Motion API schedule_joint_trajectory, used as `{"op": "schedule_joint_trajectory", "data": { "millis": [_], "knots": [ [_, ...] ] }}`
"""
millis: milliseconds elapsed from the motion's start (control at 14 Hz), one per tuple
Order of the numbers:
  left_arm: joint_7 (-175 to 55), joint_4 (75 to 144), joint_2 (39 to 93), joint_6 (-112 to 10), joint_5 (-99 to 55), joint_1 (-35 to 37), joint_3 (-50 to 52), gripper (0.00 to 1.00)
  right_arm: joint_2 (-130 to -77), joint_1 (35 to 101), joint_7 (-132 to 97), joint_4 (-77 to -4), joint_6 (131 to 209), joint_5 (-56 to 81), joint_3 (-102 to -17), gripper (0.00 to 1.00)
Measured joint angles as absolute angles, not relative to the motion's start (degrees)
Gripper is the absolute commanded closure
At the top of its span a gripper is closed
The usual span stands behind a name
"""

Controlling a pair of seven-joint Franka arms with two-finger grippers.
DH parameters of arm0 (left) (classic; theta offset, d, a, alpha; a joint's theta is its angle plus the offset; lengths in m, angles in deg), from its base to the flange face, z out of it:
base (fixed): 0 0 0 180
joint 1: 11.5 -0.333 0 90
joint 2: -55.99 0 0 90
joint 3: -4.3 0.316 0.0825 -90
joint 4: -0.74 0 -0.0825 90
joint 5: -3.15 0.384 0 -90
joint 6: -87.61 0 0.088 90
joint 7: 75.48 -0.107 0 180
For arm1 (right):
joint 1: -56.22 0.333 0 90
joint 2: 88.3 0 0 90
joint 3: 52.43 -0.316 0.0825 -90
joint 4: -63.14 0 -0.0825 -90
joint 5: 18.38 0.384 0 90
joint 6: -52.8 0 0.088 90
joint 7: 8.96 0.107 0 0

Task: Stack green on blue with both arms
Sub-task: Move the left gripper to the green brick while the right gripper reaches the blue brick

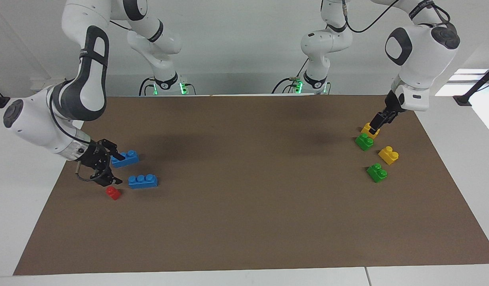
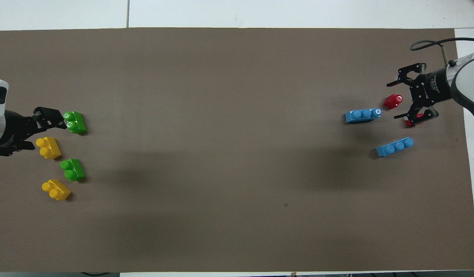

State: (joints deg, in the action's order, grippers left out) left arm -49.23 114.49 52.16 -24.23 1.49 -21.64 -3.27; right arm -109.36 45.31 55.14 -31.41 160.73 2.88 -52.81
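Note:
Two green bricks (image 1: 364, 141) (image 1: 377, 172) lie among the yellow ones at the left arm's end; from overhead the greens (image 2: 73, 170) (image 2: 75, 122) show too. My left gripper (image 1: 373, 127) (image 2: 37, 130) hangs open above this cluster and holds nothing. Two blue bricks (image 1: 125, 158) (image 1: 143, 181) lie at the right arm's end, also seen from overhead (image 2: 394, 146) (image 2: 363, 115). My right gripper (image 1: 116, 170) (image 2: 396, 100) is open and still well above the blue bricks. It grips nothing.
Two yellow bricks (image 1: 370, 130) (image 1: 388, 155) sit beside the greens. One red brick (image 1: 113, 193) lies by the blue ones; the other red brick (image 2: 412, 122) is partly covered by the right gripper. A brown mat (image 1: 244, 178) covers the table.

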Motion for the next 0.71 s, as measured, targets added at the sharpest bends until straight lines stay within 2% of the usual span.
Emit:
{"op": "schedule_joint_trajectory", "data": {
  "millis": [214,714],
  "knots": [
    [-48.8,114.5,56.3,-28.2,1.5,-22.7,-3.2,0.03,-110.3,45.3,55.1,-33.2,163.8,4.1,-52.9,0.00],
    [-49.2,111.7,64.3,-32.6,2.3,-23.3,-3.2,0.00,-112.8,45.5,54.8,-35.6,170.1,4.6,-53.4,0.00]
  ]
}}
